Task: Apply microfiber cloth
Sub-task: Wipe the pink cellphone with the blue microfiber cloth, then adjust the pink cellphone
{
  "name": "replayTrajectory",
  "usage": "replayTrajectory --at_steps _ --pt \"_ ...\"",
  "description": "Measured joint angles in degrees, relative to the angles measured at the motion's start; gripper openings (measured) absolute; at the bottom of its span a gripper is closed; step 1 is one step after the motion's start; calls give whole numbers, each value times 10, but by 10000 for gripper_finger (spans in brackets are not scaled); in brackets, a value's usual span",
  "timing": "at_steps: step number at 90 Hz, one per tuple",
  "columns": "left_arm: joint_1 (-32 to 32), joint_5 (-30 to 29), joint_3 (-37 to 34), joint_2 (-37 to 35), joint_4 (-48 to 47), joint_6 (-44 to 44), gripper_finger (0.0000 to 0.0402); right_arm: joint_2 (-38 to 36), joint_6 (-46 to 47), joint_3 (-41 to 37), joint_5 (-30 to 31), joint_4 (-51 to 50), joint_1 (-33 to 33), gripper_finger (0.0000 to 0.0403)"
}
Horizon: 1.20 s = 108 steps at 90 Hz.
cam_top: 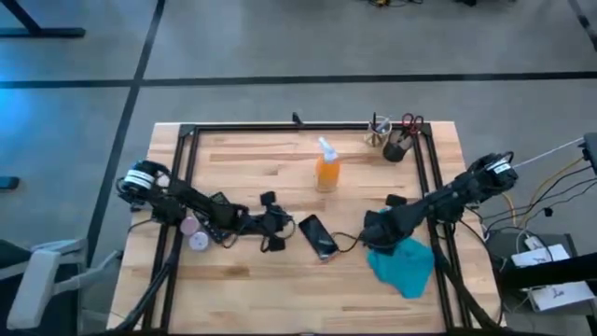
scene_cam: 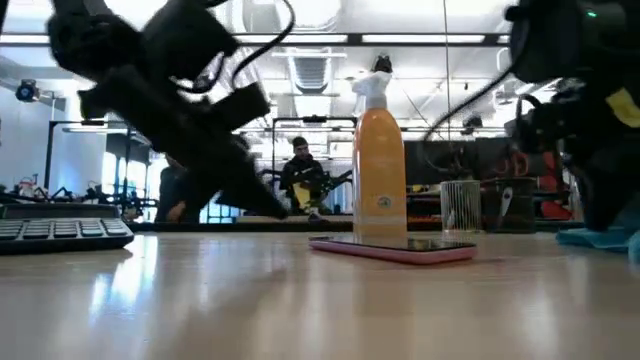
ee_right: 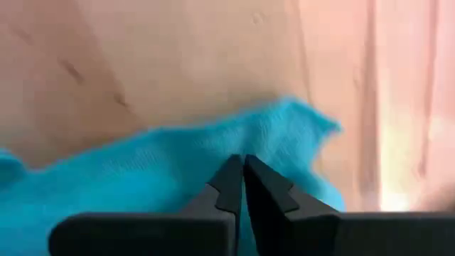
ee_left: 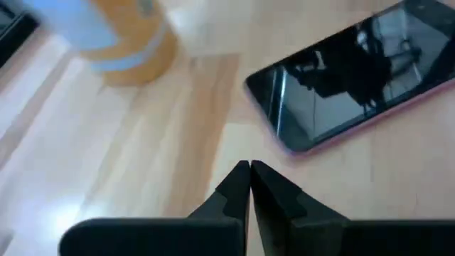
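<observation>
The right gripper [ee_right: 243, 178], fingers pressed together with nothing visibly between them, hovers low over the microfiber cloth [cam_top: 404, 262], which lies crumpled on the wooden table [cam_top: 252, 289] near its right edge; whether the tips touch the fabric is hard to say. Just beside the cloth lies a black phone [cam_top: 318, 235] in a pink case, screen up. The left gripper [ee_left: 249, 181], also closed and empty, points at the phone from the other side. An orange spray bottle [cam_top: 326, 168] stands upright behind the phone.
</observation>
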Motion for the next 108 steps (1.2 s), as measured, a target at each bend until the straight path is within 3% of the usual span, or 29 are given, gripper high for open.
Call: replayTrajectory --at_steps 19,35,54,75,108 --pt "-2 -20 -80 -49 86 -64 0 0 -49 11 -4 21 -30 17" --pt "-5 -19 -103 -72 191 2 0 0 -128 61 -17 32 -37 48" --pt "-6 27 -103 -120 194 49 0 0 -160 98 -18 156 -37 112" --pt "-10 58 -120 -137 177 13 0 4 -143 93 -8 304 -37 186" --pt "-10 55 -118 -136 181 9 0 61 -143 84 -11 269 -29 242"
